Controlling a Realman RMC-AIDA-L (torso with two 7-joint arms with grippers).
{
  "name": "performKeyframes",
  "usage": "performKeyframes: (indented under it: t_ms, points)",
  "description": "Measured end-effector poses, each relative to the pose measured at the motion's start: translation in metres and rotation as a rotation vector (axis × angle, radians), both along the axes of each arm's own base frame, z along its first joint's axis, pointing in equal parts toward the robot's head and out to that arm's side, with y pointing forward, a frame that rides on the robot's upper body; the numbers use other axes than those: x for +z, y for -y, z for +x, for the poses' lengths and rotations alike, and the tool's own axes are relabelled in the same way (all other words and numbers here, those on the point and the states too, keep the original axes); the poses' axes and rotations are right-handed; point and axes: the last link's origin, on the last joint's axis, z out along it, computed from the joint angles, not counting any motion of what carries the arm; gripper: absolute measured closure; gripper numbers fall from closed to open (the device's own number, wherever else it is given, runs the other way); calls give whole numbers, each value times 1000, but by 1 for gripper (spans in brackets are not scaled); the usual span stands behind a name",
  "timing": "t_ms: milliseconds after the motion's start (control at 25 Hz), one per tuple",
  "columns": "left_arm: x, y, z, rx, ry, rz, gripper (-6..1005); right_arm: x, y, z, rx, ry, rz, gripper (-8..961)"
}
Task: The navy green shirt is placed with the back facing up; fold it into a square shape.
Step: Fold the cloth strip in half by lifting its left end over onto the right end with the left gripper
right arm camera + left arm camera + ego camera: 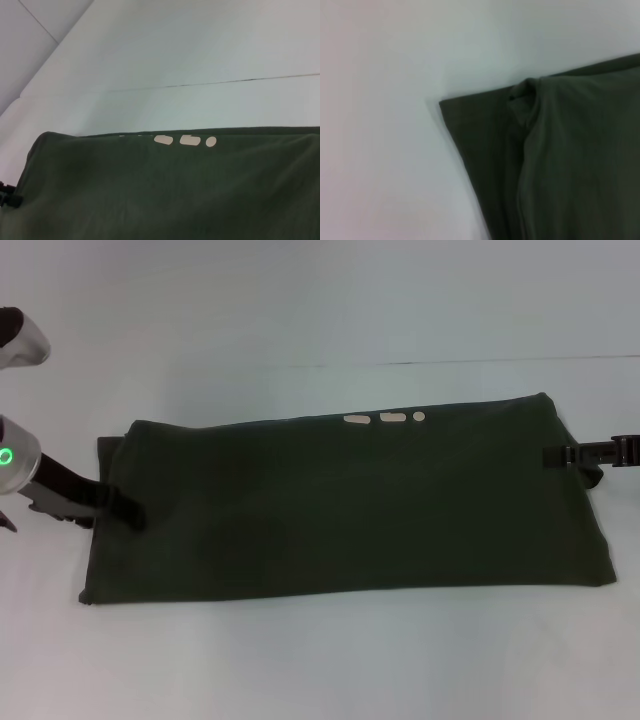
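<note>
1. The navy green shirt (350, 505) lies folded into a long band on the white bench (320, 660).
2. Left tool (128, 512) and right tool (556, 455) meet its ends; finger state: cannot tell.
3. Soft, limp cloth; best held by its end edges.

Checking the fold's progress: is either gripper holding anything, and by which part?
Both grippers meet the dark olive-green shirt: left gripper at its left end, right gripper at its right edge. Whether either actually pinches the cloth cannot be told.

White tabletop (320, 300), thin dark seam (480, 362) across far part.
</note>
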Motion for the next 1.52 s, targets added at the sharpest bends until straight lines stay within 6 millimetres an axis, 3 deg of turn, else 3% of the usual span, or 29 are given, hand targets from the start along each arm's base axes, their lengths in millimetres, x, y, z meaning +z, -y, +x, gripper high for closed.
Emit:
performKeyframes:
  t_ms: [1520]
  points:
    - [-10,-1,16,-54,11,-60,220,2,-1,-1,-2,0,3,26]
